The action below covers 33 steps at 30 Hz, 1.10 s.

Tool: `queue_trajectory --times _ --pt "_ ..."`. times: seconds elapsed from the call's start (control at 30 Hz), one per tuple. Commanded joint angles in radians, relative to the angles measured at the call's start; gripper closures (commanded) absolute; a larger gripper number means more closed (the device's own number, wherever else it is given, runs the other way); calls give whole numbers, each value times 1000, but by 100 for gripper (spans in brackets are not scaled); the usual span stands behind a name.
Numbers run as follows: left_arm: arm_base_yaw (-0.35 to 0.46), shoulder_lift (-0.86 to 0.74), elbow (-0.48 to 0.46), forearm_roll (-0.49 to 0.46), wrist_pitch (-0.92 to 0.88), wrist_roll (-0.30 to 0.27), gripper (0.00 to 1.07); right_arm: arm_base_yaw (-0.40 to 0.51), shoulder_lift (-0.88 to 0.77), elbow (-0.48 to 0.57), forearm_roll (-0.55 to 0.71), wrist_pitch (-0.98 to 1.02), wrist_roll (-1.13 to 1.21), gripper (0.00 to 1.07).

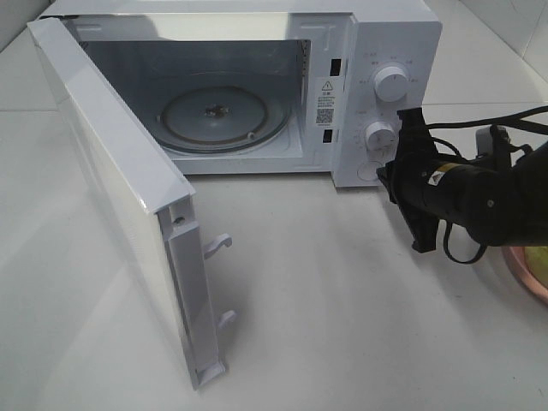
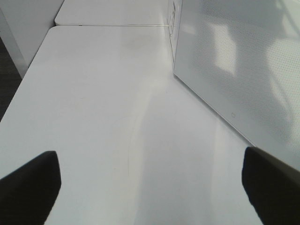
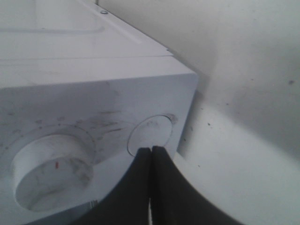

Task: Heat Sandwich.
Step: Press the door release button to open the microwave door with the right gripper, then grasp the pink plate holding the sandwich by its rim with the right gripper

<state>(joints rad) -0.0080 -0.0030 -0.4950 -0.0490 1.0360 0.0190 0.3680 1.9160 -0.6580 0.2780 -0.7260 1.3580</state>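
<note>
While the high view shows the glossy white microwave (image 1: pixel 385 38) with its door (image 1: pixel 111 188) swung wide and a round glass turntable (image 1: pixel 224 116) inside, the right wrist view shows up close how the right gripper (image 3: pixel 151 154) stands: black tapered jaws pressed together, tips at the lower rim of a flat round button (image 3: pixel 151 130) beside a scuffed knob (image 3: pixel 51 168). Whether they touch the button is unclear. The left gripper (image 2: pixel 150 183), seen only from its own wrist, is spread wide over the smooth white table (image 2: pixel 103 93), near a dotted white panel (image 2: pixel 243 70). The sandwich (image 1: pixel 539 257) – a yellowish sliver on a pink plate (image 1: pixel 524 272) – lies to the right of the microwave, cut off by the high view's right edge.
</note>
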Motion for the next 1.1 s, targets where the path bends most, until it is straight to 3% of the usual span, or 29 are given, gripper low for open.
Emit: queue_trajectory --times 0.03,0.3,0.77,0.9,1.1 --pt "5 -27 2 -3 -8 -1 5 -4 -78 39 -16 97 -42 106" --pt "5 -27 2 -3 -8 -1 5 -4 -199 59 -15 325 -205 104" --pt "5 -27 2 -3 -8 -1 5 -7 -381 46 -18 788 -765 99" --pt "5 -27 2 -3 -8 -1 5 -7 -428 22 -72 952 -981 98" --pt "5 -27 2 -3 -8 -1 5 -7 -467 -10 -164 1128 -1105 96"
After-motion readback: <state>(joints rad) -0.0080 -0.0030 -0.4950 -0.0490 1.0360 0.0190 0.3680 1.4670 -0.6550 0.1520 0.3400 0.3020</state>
